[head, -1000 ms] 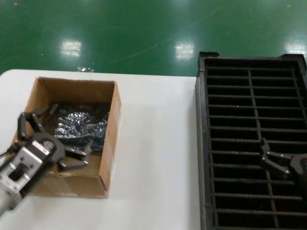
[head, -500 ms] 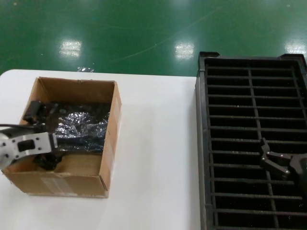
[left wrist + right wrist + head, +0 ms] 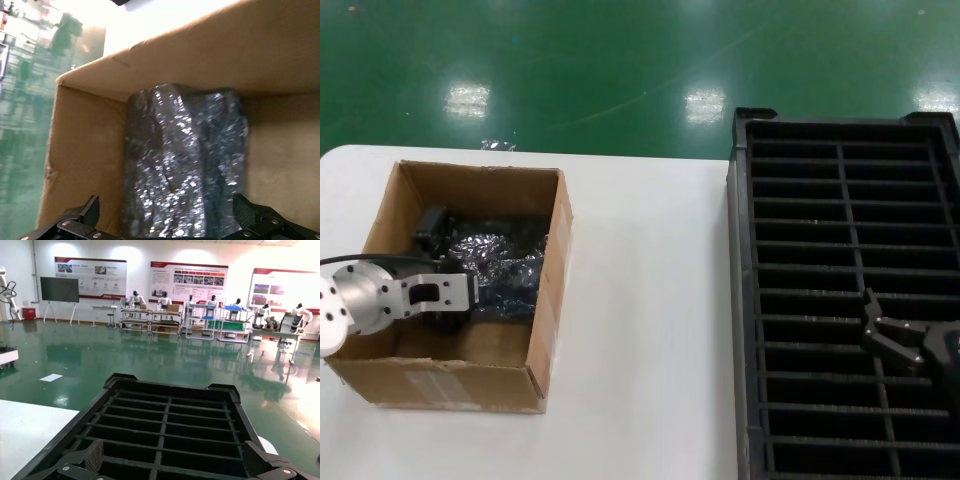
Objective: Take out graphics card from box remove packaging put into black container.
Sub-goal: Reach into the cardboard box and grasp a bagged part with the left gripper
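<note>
1. Head view: the left gripper [image 3: 438,268] has moved deeper into the box [image 3: 546,300] since the earlier frame, reaching over the packaging [image 3: 500,262]; its fingers are partly hidden. The right gripper [image 3: 892,335] is hovering open over the black container [image 3: 740,300].
2. Left wrist view: spread fingertips [image 3: 90,210] are flanking the bag [image 3: 185,170]; any graphics card is hidden inside.
3. Right wrist view: parted fingertips [image 3: 95,456] are cut off.

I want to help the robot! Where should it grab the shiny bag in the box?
Probably from above, straddling the shiny bag's narrow width near one end. It lies flat on the floor of the box, so the cardboard walls block any sideways approach. The left gripper is already inside, open, with a finger either side of the bag.
</note>
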{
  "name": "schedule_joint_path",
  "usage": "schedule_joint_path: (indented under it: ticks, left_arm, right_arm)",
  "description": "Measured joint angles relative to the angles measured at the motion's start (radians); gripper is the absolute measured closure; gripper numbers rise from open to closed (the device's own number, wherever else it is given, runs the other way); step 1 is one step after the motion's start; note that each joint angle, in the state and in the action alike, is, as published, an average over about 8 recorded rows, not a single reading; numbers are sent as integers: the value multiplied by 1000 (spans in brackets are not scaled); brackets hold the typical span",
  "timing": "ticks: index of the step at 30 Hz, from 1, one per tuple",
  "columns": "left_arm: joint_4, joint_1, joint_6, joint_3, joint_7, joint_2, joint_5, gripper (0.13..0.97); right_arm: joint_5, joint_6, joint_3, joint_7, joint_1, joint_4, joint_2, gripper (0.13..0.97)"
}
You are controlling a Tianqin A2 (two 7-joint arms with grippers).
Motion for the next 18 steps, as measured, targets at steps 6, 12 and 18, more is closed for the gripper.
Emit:
schedule_joint_path:
  ticks: [6,12,18]
  left_arm:
    - [68,-20,-70,4,96,29,-49,192]
    - [79,-15,-99,10,124,34,-64,261]
    - [81,-3,-114,15,129,35,-72,346]
  right_arm:
    - [0,0,0,0,0,0,0,129]
    - [0,0,0,0,0,0,0,129]
    - [0,0,0,0,0,0,0,129]
